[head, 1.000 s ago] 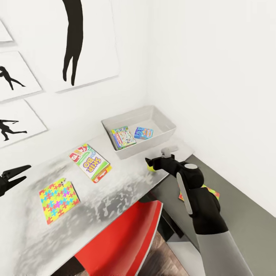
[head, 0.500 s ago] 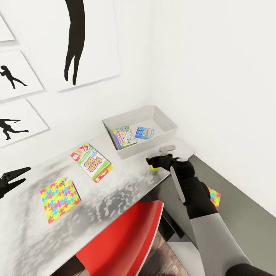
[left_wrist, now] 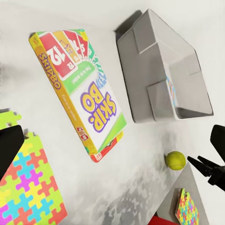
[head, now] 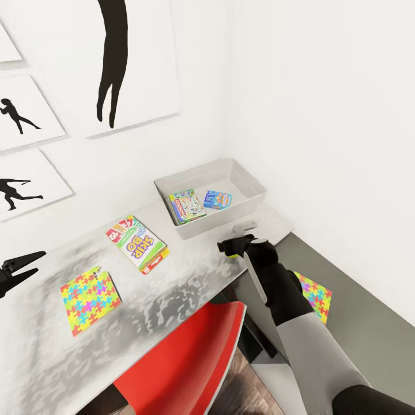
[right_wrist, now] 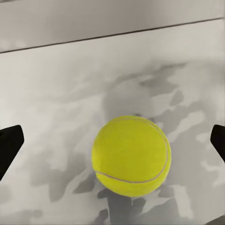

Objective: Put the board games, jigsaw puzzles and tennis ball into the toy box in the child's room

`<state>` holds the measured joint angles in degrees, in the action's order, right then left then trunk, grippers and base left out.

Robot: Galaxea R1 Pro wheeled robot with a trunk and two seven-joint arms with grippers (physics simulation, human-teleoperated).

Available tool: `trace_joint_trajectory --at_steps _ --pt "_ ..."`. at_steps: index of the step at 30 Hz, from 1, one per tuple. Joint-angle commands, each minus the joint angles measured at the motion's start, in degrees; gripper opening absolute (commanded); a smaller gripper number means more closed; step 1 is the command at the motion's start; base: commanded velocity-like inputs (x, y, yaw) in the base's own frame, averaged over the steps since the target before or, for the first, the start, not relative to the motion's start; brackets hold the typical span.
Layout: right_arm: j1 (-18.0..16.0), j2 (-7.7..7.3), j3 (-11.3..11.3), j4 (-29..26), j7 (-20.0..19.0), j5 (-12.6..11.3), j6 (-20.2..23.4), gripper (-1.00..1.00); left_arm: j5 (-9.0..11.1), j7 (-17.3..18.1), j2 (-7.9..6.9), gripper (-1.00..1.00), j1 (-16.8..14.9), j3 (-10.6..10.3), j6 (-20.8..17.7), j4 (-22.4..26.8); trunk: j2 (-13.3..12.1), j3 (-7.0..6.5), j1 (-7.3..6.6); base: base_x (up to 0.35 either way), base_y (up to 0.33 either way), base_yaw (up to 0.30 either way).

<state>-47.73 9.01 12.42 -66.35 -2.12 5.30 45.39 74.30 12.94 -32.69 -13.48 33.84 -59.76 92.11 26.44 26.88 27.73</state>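
Right wrist view, tool (right_wrist: 112,140) open, tennis ball (right_wrist: 131,155) between

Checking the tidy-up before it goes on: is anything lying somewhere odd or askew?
One jigsaw puzzle lies apart on the lower dark grey section, below the pale table top. The SKIP BO box sits askew to the table edge. The tennis ball rests near that edge, nothing damaged.

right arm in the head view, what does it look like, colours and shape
The right arm has a light-grey upper segment, then a bulky matte-black forearm with a pale grey strip along it. Its tool is black, with thin pointed fingers. The left tool is black and pointed too.
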Motion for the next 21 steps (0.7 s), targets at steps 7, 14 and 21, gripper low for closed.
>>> trace_joint_trajectory --at_steps 7,14,21 --pt "-4.1 -0.03 0.0 8.5 0.2 0.0 -0.5 1.0 -0.6 0.9 -0.37 1.0 -0.1 0.1 -0.2 0.0 0.1 0.08 0.03 0.0 0.0 0.0" --pt "-6.0 -0.04 -0.2 12.6 0.3 -0.1 -2.6 1.0 -0.6 1.0 -0.43 1.0 -0.1 0.1 -0.2 0.0 0.1 0.08 0.03 0.0 0.0 0.0" --pt "-6.9 0.03 -0.2 15.4 0.3 -0.1 -2.8 1.0 -0.6 1.1 -0.37 1.0 -0.1 0.1 -0.2 0.0 0.1 0.08 0.03 0.0 0.0 0.0"
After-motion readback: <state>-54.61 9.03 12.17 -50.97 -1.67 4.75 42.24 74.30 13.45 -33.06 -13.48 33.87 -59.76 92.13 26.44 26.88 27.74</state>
